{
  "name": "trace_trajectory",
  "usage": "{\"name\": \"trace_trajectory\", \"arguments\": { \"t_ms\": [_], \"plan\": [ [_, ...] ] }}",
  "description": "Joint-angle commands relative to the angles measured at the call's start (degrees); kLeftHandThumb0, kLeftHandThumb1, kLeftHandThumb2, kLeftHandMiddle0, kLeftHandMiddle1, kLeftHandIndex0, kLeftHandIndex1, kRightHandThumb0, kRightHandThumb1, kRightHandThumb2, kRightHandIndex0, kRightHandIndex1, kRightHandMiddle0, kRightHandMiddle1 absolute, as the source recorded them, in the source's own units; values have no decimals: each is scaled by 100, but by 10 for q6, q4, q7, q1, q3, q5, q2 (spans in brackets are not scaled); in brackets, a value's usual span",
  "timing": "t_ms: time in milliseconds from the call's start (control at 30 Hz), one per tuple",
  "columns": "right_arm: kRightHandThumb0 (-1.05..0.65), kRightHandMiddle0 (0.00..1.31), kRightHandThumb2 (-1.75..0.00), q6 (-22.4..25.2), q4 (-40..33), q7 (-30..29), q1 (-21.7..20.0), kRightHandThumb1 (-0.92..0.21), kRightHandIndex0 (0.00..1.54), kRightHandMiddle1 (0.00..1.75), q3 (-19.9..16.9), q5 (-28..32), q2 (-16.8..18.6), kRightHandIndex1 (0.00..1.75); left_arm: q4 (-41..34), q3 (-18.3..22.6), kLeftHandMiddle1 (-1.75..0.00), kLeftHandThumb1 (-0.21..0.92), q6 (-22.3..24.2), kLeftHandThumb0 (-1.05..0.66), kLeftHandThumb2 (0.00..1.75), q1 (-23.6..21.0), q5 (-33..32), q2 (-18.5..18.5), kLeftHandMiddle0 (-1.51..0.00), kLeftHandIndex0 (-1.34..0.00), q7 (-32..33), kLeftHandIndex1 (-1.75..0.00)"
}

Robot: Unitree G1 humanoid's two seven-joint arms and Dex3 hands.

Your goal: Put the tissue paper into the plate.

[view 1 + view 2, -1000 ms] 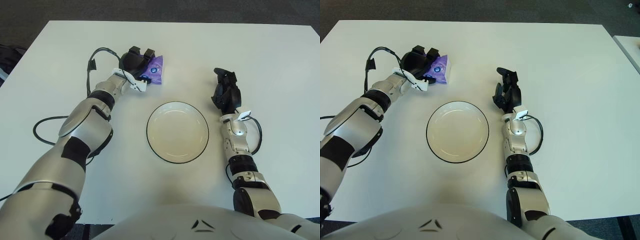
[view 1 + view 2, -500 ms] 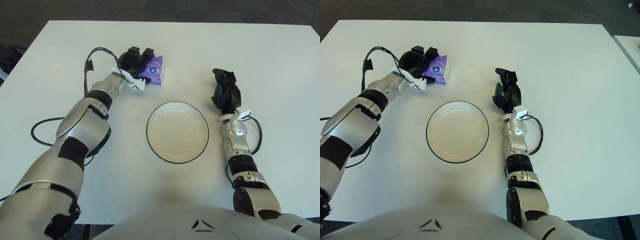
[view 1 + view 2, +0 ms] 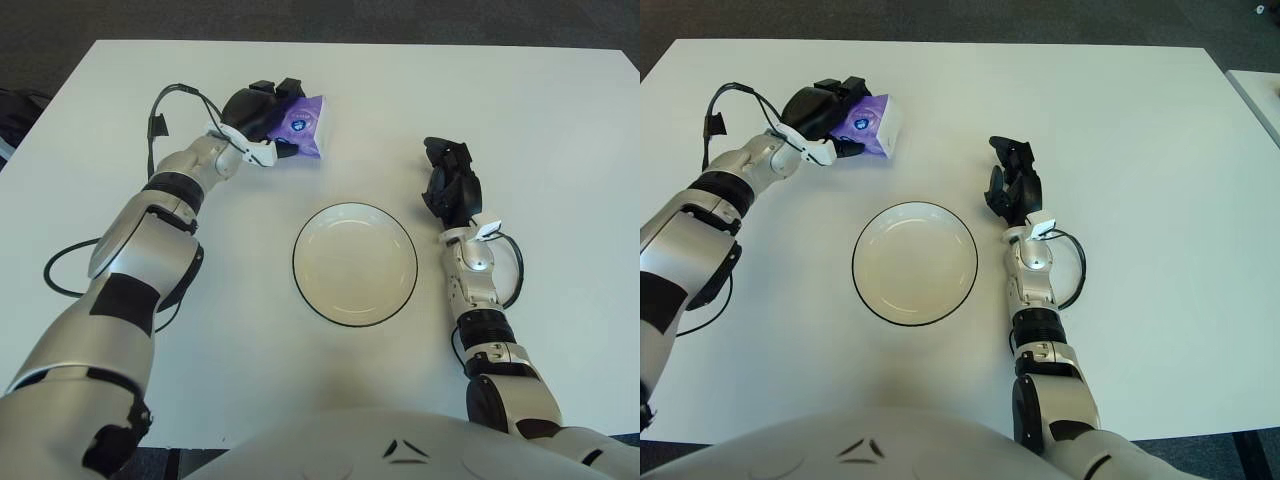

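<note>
Table (image 3: 560, 120) lies bare right of your one plate (image 3: 355, 264). Left hand (image 3: 258, 112) grips one tissue pack (image 3: 299, 127) near the back; right hand (image 3: 450, 183) looks loosely curled.

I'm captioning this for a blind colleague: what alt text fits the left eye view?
The robot's left hand grips a purple tissue packet near the back of a white table. An empty white plate sits at the centre, and the right hand shows just right of it.
</note>
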Motion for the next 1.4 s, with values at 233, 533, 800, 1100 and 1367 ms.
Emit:
{"name": "trace_trajectory", "arguments": {
  "t_ms": [233,533,800,1100,1367],
  "plan": [
    [-59,14,-71,33,71,3,85,-92,36,110,-3,15,22,54,-94,31,-175,31,-81,-48,132,-4,-17,32,-120,-62,-27,-175],
    [-58,13,-71,34,74,3,83,-92,35,110,-4,15,22,54,-228,61,-175,30,-133,-48,133,33,-36,51,-120,-63,-74,-175],
    [-58,11,-72,35,76,3,82,-92,34,109,-3,13,21,53,-316,73,-175,30,-157,-49,134,70,-43,38,-120,-63,-103,-175],
    [-55,11,-70,38,70,-4,87,-92,33,110,-1,9,24,52,-397,51,-175,30,-193,-48,133,119,-35,25,-120,-62,-165,-175],
    [-50,23,-70,32,48,-3,99,-87,38,114,3,12,31,62,-515,51,-175,32,-191,-48,131,192,-50,39,-123,-61,-238,-175]
  ]
}}
